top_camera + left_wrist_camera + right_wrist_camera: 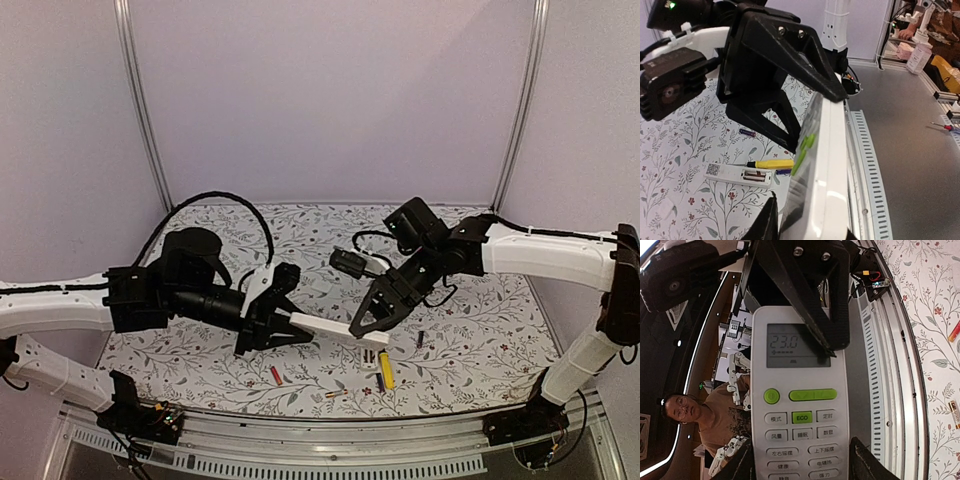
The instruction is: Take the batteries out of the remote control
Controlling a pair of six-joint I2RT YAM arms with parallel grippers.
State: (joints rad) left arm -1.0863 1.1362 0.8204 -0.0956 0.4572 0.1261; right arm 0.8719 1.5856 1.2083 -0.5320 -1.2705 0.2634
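Left gripper point(295, 327): we see it clenched on the left end of the remote control point(328, 328), pinching across its thin sides. In its own wrist view the white body fills the gap between the fingers.
Right gripper point(366, 326): grasping the right end of the same remote control, one finger on each long edge, as its wrist view shows.
Remote control: held off the counter point(480, 330) between the two grippers, roughly level, around the middle of the scene. Its button face, with green keys and a display showing digits, looks at the right wrist camera. The back, where we expect the cover to be, shows at a steep slant in the top external view.
Batteries: a red battery point(276, 375) and an orange battery point(335, 393) lie on the counter nearer than the remote control, and a dark battery point(420, 340) lies to its right. Since the display shows digits, we judge that cells are inside the held unit.
Other things: a yellow-handled tool point(386, 370) lies near and slightly right of the remote control. Just beside it is a white piece point(737, 175) with an open compartment; we cannot tell whether that holds cells.
Step in hand: we judge this a two-handed hold that sets the remote control up for opening. Its own unloading is not yet begun.
Next move: we think the back must be turned into reach. One gripper would hold firm while the other lets go and slides the cover off, without the body slipping.
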